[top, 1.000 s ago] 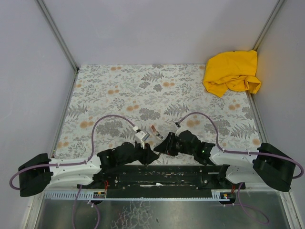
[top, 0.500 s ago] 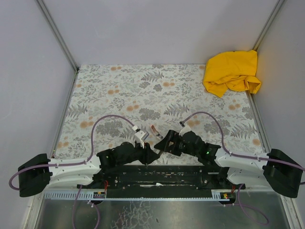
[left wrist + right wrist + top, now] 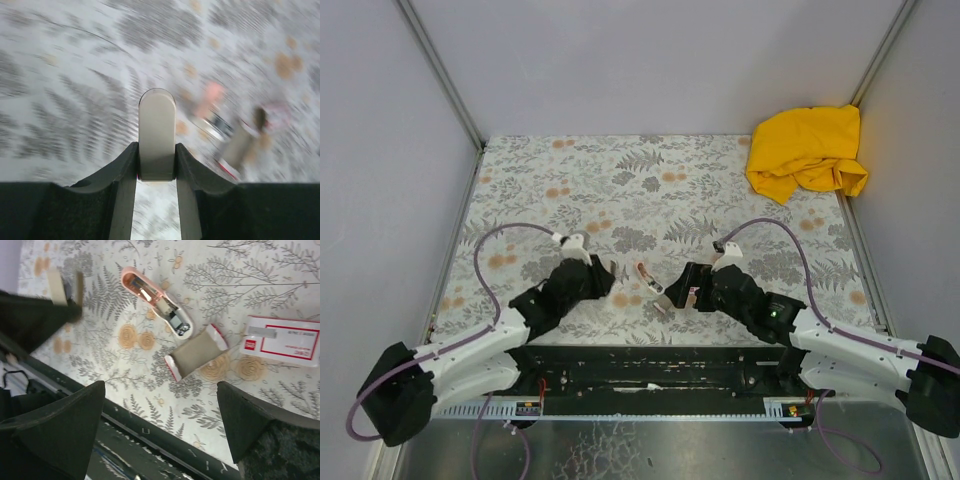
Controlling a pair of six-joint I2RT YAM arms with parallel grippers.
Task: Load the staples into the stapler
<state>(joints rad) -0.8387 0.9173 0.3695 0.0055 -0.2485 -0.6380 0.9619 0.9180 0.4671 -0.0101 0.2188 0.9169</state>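
The pale-pink stapler (image 3: 156, 301) lies slanted on the table (image 3: 260, 280) at upper centre, its silver end just beside a grey cardboard tray (image 3: 195, 357), with the white red-printed staple box (image 3: 282, 342) flat at right.

The left pincer (image 3: 157, 107) seems closed — a blurred pinkish stapler (image 3: 210, 106) lies beyond, rightward.

1. The worktop (image 3: 650, 170) has a white ground printed with grey ferns and leaves, with scattered orange blooms.
2. The stapler (image 3: 156, 301) has a pale pink body and a silver metal channel.
3. The staple box (image 3: 282, 338) is white with a red outline and red print.
4. The open box tray (image 3: 195, 357) is dull grey-brown card inside, with red-and-white ends.
5. The cloth (image 3: 807, 152) is plain bright yellow.
6. The walls (image 3: 650, 60) are plain pale lilac-grey.
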